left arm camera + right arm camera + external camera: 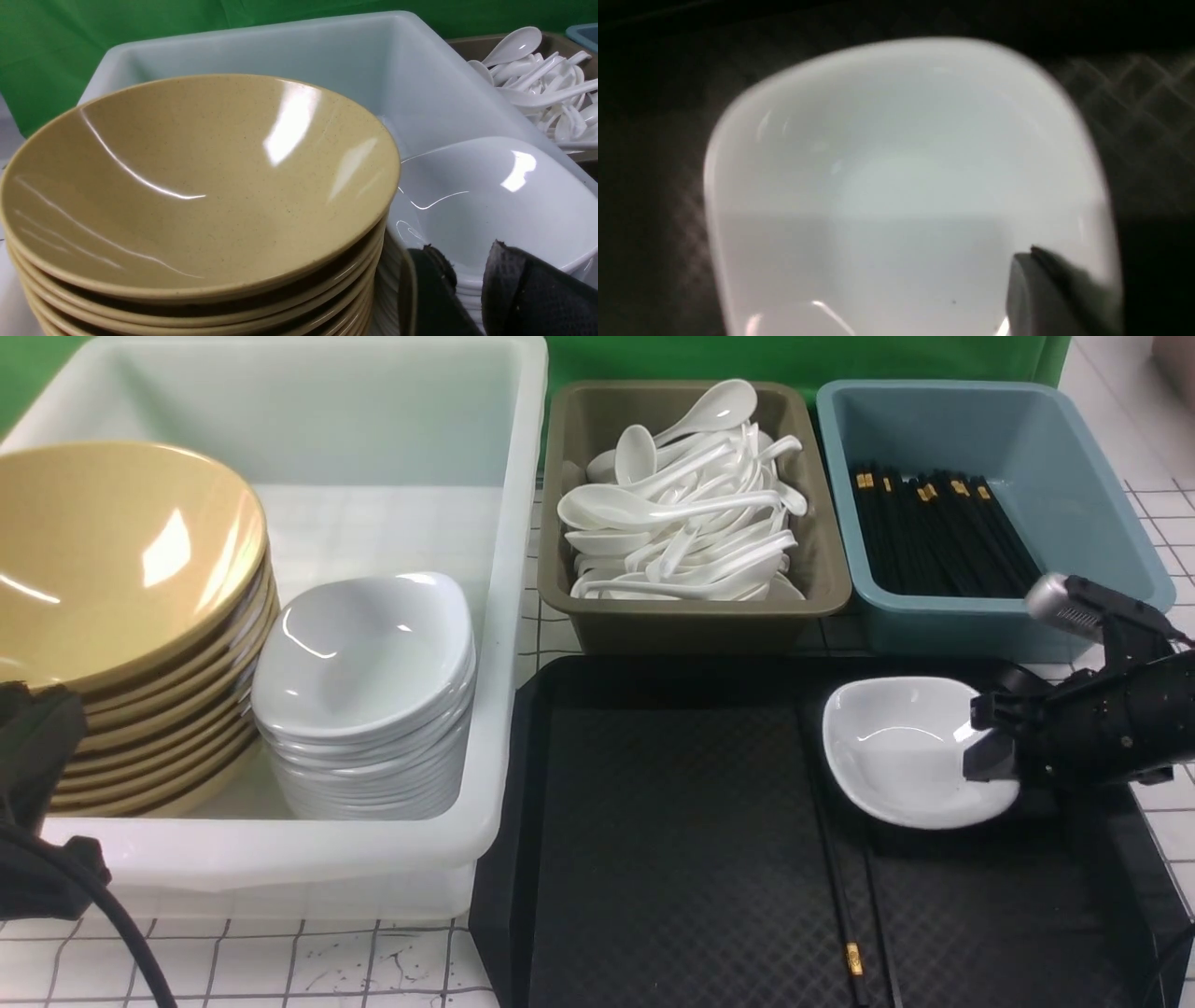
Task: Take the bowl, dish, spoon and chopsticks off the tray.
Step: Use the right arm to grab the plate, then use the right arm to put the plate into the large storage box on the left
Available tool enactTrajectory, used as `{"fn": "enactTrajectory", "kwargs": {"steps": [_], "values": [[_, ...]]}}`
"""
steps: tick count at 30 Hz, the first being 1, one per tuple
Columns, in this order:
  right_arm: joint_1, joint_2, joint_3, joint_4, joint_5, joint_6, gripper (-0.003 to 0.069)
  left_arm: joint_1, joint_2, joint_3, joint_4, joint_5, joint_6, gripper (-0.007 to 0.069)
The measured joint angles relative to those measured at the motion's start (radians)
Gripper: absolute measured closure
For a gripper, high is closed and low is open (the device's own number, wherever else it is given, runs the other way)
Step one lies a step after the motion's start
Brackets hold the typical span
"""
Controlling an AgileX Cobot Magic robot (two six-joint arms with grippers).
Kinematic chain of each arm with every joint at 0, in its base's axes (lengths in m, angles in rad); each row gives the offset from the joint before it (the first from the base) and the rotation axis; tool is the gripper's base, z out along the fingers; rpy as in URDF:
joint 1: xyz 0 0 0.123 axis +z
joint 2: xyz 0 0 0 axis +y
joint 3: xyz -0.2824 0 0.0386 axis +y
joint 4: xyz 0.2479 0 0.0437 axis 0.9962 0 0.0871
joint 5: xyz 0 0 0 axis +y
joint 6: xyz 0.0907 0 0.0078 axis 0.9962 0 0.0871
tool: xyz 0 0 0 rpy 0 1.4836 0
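A small white dish (pixel 896 747) sits at the back right of the black tray (pixel 672 821). My right gripper (pixel 980 761) is shut on the dish's right rim, with one finger (pixel 1041 289) inside the dish (pixel 878 186); the other finger is hidden past the rim. Two black chopsticks (pixel 845 915) lie on the tray in front of the dish. No bowl or spoon shows on the tray. The top mustard-yellow bowl (pixel 187 186) of a stack (pixel 112 551) stands in the white tub. My left gripper (pixel 462 247) hangs beside that stack, mostly closed and holding nothing.
The white tub (pixel 504 616) also holds a stack of white dishes (pixel 364 691). Behind the tray stand an olive tub (pixel 691 616) heaped with white spoons and a blue tub (pixel 1074 476) of black chopsticks. My left arm (pixel 33 756) is at the left edge.
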Motion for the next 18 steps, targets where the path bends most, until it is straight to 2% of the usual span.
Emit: {"fn": "enactTrajectory", "kwargs": {"steps": [4,10,12,13,18], "values": [[0.004,-0.071,-0.002,-0.015,0.017,-0.029,0.0591,0.0,0.0,0.0,0.0,0.0,0.0,0.0486],[0.041,-0.283,-0.036,-0.033,0.02,-0.021,0.0592,0.0,0.0,0.001,0.0,0.0,0.0,0.0486],[0.11,-0.334,-0.084,-0.012,0.019,-0.012,0.0592,0.0,0.0,0.001,0.0,-0.007,0.0,0.0486],[0.197,-0.355,-0.137,0.013,0.01,-0.01,0.0592,0.0,0.0,0.001,0.0,-0.012,0.0,0.0486],[0.468,-0.309,-0.259,0.04,-0.069,0.014,0.0592,0.0,0.0,0.001,-0.001,-0.018,0.0,0.0486]]}}
